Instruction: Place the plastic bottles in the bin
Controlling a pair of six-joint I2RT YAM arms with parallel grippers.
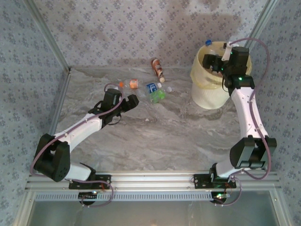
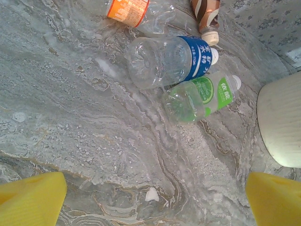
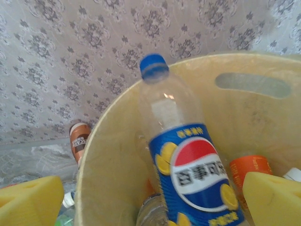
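Clear plastic with a blue cap and a blue, red and white label: one bottle [image 3: 188, 160] leans inside the bin [image 3: 117, 155], its neck above the rim, with an orange-labelled bottle [image 3: 251, 169] lower down beside it. The right gripper [image 3: 150, 202] hangs over the bin's mouth, its yellow pads [image 3: 28, 200] spread wide either side of the leaning bottle and not clamped on it, so it carries nothing.

Out on the table [image 1: 155, 136], well left of the bin, four more bottles lie on their sides: a blue-labelled bottle [image 2: 169, 61] touching a green-labelled bottle [image 2: 202, 96], an orange-labelled one [image 2: 131, 12] beyond, and a brown-labelled one [image 2: 207, 16] nearest the back wall. The left gripper [image 2: 153, 202] hovers just short of them, fully open and empty.

The drop at the bin looks done; the step in hand seems to be the next pick. That calls for lowering the left gripper across a bottle's body, probably the blue or the green, without nudging its neighbour into a roll.
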